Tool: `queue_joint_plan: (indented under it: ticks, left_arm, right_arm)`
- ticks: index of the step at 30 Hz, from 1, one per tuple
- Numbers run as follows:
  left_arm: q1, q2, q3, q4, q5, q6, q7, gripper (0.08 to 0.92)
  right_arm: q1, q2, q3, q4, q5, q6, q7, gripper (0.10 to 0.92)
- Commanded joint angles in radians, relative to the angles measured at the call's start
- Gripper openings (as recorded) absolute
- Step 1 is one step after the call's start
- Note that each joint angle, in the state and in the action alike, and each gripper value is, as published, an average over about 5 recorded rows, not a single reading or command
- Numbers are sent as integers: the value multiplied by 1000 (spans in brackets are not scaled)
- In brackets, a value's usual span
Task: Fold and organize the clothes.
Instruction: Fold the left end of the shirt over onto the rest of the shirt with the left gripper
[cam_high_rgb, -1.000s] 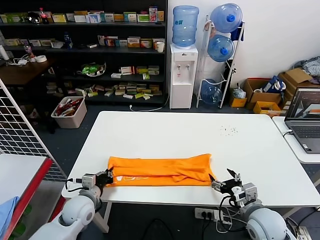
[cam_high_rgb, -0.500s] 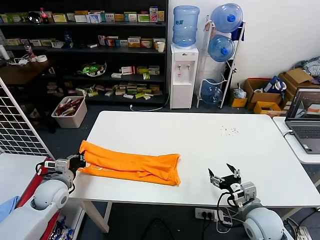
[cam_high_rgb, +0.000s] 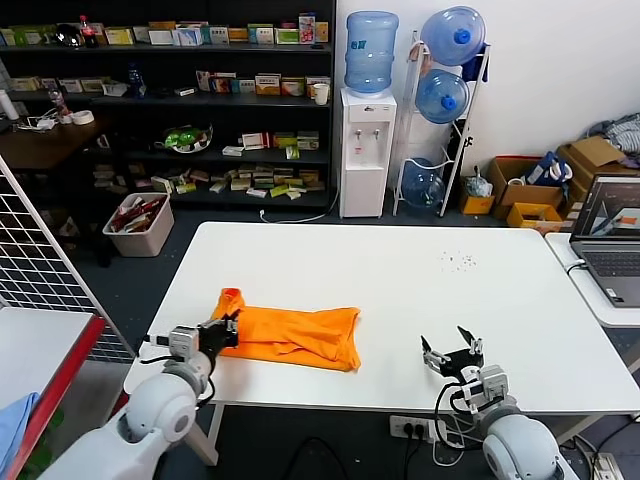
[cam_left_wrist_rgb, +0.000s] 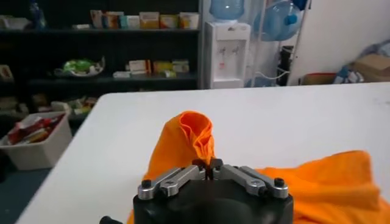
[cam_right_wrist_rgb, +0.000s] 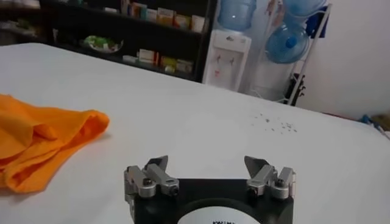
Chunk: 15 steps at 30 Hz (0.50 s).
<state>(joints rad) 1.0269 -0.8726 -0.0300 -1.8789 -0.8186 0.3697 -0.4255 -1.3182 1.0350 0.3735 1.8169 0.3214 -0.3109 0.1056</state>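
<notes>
The orange T-shirt (cam_high_rgb: 290, 337) lies bunched into a long, rumpled band on the near-left part of the white table, running left to right roughly along the near edge. Its right end is a folded, rounded edge lying flat, pointing toward the table's middle. Its left end is lifted off the surface into a small upright peak (cam_left_wrist_rgb: 190, 131), pinched at the fabric's edge, with soft folds falling away from it. The cloth is bright orange, creased lengthwise, several layers thick
</notes>
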Motion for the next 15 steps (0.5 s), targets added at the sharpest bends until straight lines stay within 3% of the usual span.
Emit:
queue_joint_plan:
  ticks: [1,15]
  left_arm:
    - [-95,-223,166,10,-23,15,-38,115]
    - [-128,-407,251,127,8,-22,-38,116]
  right_arm:
    - [17,35,1,-50,-65,15,-7,823]
    - [42,51,-2,-71,-62,8,-4,823]
